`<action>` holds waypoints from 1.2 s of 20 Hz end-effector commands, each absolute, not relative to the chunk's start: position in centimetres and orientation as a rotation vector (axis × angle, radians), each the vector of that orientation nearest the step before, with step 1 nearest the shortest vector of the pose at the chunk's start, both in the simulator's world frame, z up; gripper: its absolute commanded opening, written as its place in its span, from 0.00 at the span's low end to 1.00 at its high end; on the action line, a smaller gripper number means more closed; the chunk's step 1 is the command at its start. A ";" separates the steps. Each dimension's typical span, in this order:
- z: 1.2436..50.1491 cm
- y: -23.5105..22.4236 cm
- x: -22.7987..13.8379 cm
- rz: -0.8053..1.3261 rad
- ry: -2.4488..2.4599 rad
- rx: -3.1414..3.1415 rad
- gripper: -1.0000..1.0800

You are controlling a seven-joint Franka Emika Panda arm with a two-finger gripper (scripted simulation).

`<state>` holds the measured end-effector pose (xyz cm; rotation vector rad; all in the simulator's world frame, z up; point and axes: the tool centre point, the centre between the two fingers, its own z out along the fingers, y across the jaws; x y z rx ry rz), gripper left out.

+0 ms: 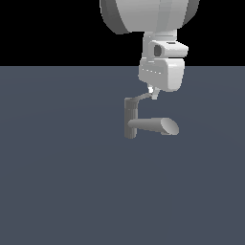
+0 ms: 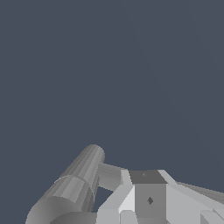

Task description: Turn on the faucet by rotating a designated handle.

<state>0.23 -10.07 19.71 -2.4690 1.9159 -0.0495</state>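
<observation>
Closest to the wrist view sits the gripper (image 2: pixel 146 203), its pale blocky fingers (image 2: pixel 127 199) filling the lower edge, with the grey tap (image 2: pixel 72 188) lying right beside them. From the exterior view, one tap (image 1: pixel 131 118) stands near the middle of the dark floor (image 1: pixel 57 191), its thick spout (image 1: pixel 158 126) pointing toward three o'clock. One thin lever (image 1: pixel 142 97) leaves the tap's top cap and runs up toward about two o'clock, so its long axis slants from the post toward the arm's hand.

The gripper (image 1: pixel 153 92) comes down from twelve o'clock and meets the lever's outer tip, touching it or very nearly so. Whether the fingers are spread or together I cannot tell; they are small and bunched in the exterior view and cropped in the wrist view.

My guess is the turn hinges on this: the post lies at about eight o'clock from the fingertips, so a sideways sweep around that post should swing the lever.

Count: one arm, one tap, one lever, one spout.
</observation>
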 end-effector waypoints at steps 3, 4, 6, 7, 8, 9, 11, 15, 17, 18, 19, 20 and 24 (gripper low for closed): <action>19.6 -9.5 -0.2 -0.045 1.915 -2.472 0.00; 19.5 -9.0 -0.4 -0.042 1.916 -2.472 0.00; 19.3 -8.1 -0.9 -0.036 1.917 -2.474 0.00; 19.2 -7.6 -1.1 -0.033 1.917 -2.475 0.00; 19.1 -7.1 -1.4 -0.030 1.918 -2.476 0.00; 19.0 -6.6 -1.6 -0.027 1.918 -2.477 0.00; 18.8 -5.7 -2.1 -0.020 1.919 -2.479 0.00; 18.4 -3.7 -3.1 -0.007 1.921 -2.483 0.00; 18.2 -2.6 -3.6 0.000 1.922 -2.485 0.00; 18.2 -2.6 -3.6 0.000 1.922 -2.485 0.00; 19.6 -5.4 -2.6 -0.049 1.962 -2.434 0.00; 19.5 -4.8 -2.4 -0.046 1.960 -2.438 0.00; 19.1 -2.4 -1.8 -0.033 1.949 -2.451 0.00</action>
